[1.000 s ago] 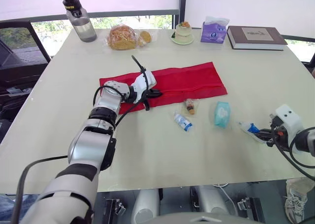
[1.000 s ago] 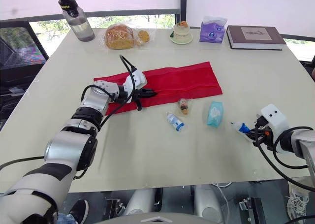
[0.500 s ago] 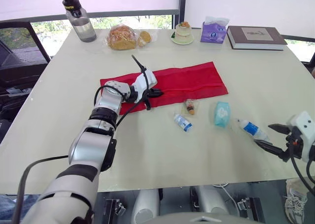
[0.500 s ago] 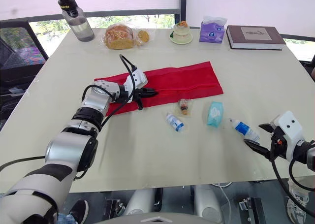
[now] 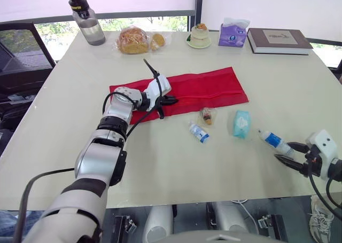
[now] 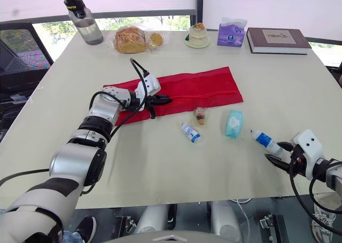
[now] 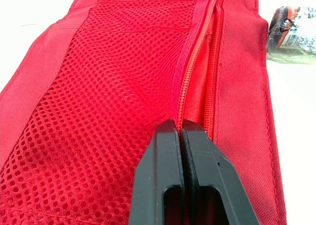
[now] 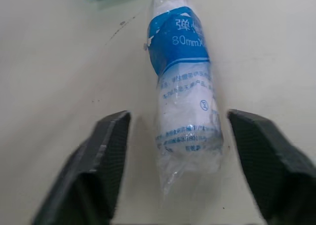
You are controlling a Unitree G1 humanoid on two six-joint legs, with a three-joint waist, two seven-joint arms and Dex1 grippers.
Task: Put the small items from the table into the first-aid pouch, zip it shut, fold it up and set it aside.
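Left eye view shows the surface (image 5: 160, 168) with the red pouch (image 5: 208, 85) lying flat on it. Left claw (image 7: 181, 126) is pressed together on the pouch's zipper line. Right claw (image 8: 178, 118), well apart from the pouch, is spread around the bandage roll (image 8: 182, 86) without touching. Teal packet (image 5: 241, 123), small bottle (image 5: 199, 132) and wrapped item (image 5: 207, 115) lie near the pouch.

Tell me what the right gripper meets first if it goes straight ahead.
Most likely the clear-wrapped white roll with a blue label: it lies directly ahead, its near end already between the right gripper's open fingers.
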